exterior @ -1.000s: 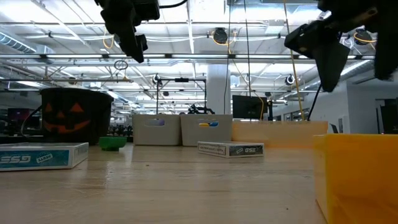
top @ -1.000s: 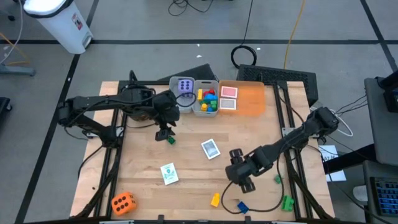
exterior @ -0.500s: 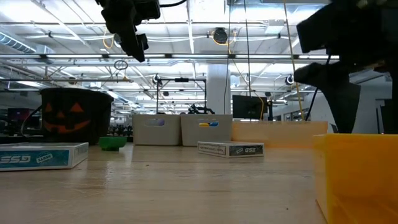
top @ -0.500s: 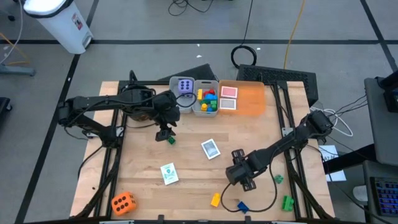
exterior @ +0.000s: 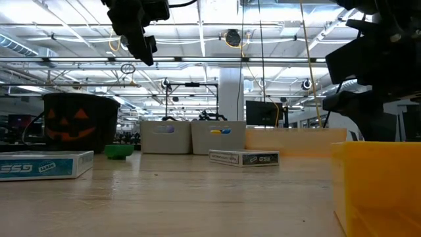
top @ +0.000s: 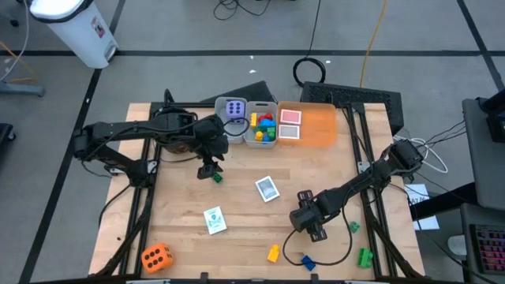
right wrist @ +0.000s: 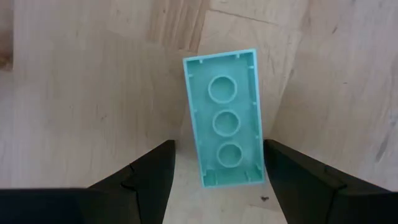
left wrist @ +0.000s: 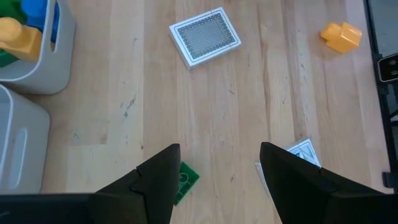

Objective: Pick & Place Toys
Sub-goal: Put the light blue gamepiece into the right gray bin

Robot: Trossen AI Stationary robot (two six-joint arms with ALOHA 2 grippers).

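Observation:
A turquoise brick (right wrist: 224,118) lies on the wood with its hollow underside up. My right gripper (right wrist: 219,149) (top: 310,223) stands open over it near the table's front right, one finger along each long side of the brick's end. My left gripper (left wrist: 217,158) (top: 207,167) hangs open, high above a green brick (left wrist: 183,180) (top: 216,177) at the table's middle left. A yellow brick (top: 273,253), a blue brick (top: 308,262), an orange die (top: 156,256) and two cards (top: 267,188) (top: 214,220) lie loose on the table. My right gripper points down with the turquoise brick's end between its fingers. A gap shows between one finger (right wrist: 155,180) and the brick. The other finger (right wrist: 292,180) stands right at the brick's long side (right wrist: 258,168); whether it touches I cannot tell.
At the far edge stand a grey bin with a purple die (top: 234,108), a grey bin of bricks (top: 264,126) and an orange tray (top: 319,126) holding cards. Two more green bricks (top: 353,227) (top: 364,256) lie by the right edge.
My right gripper has come down toward the table and tipped steeper, ending with its fingers around the turquoise brick. Its finger gap looks the same.

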